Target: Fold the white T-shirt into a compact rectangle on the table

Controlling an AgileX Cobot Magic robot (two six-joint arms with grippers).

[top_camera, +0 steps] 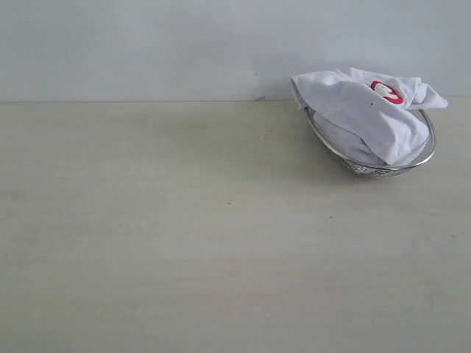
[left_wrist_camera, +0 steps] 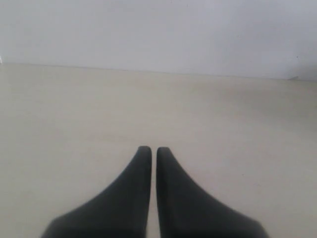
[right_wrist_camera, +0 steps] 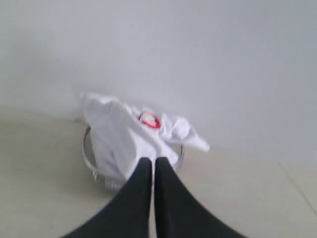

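The table (top_camera: 184,243) fills most of the exterior view. Its pale top is bare from nine o'clock round through six to four, and its far edge meets a plain wall (top_camera: 147,44). The white T-shirt (top_camera: 368,118) lies crumpled at two o'clock, heaped in a wire-mesh basket (top_camera: 375,170) close to that far edge. Cloth spills over the rim on both sides, and a red mark (top_camera: 386,92) sits on top. The left gripper (left_wrist_camera: 153,149) is clenched on nothing above bare tabletop. The right gripper (right_wrist_camera: 153,160) is likewise clenched and empty, pointing at the basket.
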